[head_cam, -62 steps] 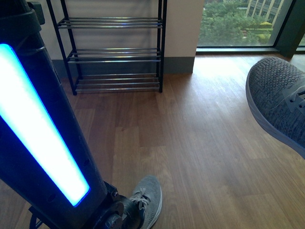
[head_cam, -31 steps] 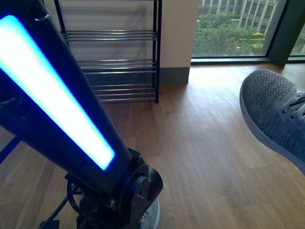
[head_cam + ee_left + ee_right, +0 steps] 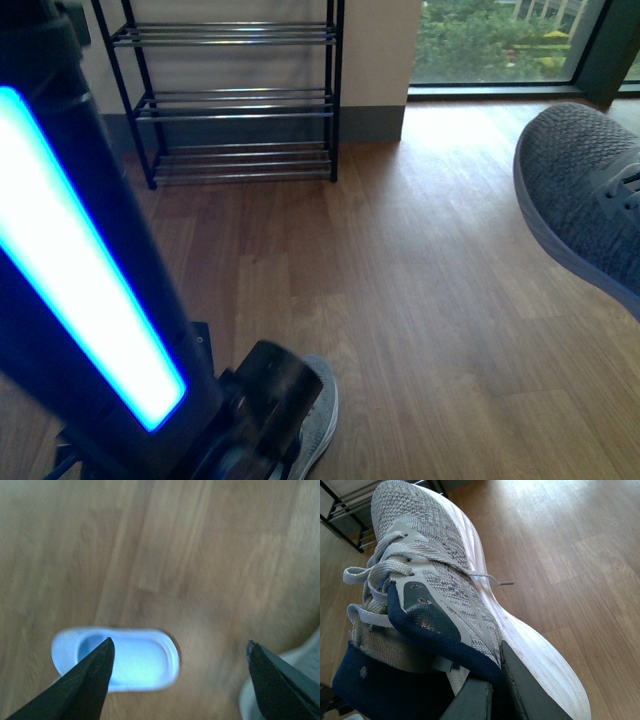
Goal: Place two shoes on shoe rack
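One grey knit sneaker [image 3: 585,195] hangs in the air at the right of the front view, toe pointing toward the shoe rack [image 3: 235,100]. My right gripper [image 3: 497,680] is shut on its navy-lined collar, near the heel [image 3: 435,555]. The other sneaker [image 3: 322,415] lies on the floor at the bottom of the front view, mostly hidden behind my left arm [image 3: 80,290]. My left gripper [image 3: 179,647] is open above the floor with nothing between its fingers. That sneaker's white sole [image 3: 310,647] shows just outside one finger.
The rack stands against the back wall at the upper left, its silver tiers bare; a corner of it [image 3: 350,510] shows in the right wrist view. A window [image 3: 500,40] runs along the back right. Wooden floor [image 3: 420,300] lies between me and the rack.
My left arm has swung back more upright, with its wrist now low over the floor sneaker. The held sneaker sits a little higher in the front view.
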You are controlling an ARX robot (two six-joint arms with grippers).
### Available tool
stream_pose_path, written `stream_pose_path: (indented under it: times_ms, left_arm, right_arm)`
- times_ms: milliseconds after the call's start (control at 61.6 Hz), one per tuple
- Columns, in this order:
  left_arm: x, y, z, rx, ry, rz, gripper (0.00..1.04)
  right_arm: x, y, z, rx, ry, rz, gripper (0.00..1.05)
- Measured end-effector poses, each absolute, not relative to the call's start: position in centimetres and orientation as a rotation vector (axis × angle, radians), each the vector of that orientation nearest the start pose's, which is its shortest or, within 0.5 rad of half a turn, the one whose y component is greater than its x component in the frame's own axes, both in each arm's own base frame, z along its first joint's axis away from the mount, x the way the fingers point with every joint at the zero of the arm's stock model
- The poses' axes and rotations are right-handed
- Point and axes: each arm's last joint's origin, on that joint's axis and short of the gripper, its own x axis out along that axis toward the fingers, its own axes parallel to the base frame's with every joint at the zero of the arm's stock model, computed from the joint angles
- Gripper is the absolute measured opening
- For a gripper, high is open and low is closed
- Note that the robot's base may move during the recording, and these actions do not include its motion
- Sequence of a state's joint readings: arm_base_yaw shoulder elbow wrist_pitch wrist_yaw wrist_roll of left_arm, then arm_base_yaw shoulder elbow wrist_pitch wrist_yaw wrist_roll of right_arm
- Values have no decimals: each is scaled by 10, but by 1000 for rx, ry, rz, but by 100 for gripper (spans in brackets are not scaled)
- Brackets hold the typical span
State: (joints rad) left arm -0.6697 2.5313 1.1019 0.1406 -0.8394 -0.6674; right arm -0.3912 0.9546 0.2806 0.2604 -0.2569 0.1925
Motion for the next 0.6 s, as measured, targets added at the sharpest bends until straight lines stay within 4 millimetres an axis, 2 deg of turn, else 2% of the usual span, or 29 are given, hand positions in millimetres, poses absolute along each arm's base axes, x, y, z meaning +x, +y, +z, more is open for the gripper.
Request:
stream_pose_path:
  times_ms: [81,97,211,324,487,584,600]
  left_arm:
    - [268,-182,-65,330,676,442,59]
    - [264,-179,-64,333,658,447,59]
    - [237,-150,-57,406,532,471,80]
    - [223,-133,-47,406,462,490,98]
    - [215,-119,-38,351,405,491,70]
    - [217,-116,-36,325,392,494,51]
    - [217,-115,-36,324,394,493,45]
  right_arm:
    - [173,-63,174,321,379,-172,1]
    - [173,-63,174,321,379,-172,1]
    - [173,-63,174,322,379,-170,1]
    - [173,-63,174,322,379,-169,1]
    - [173,-63,174,322,379,-169,1]
    - [173,-63,174,322,379,-169,1]
    - [173,-63,174,322,380,-169,1]
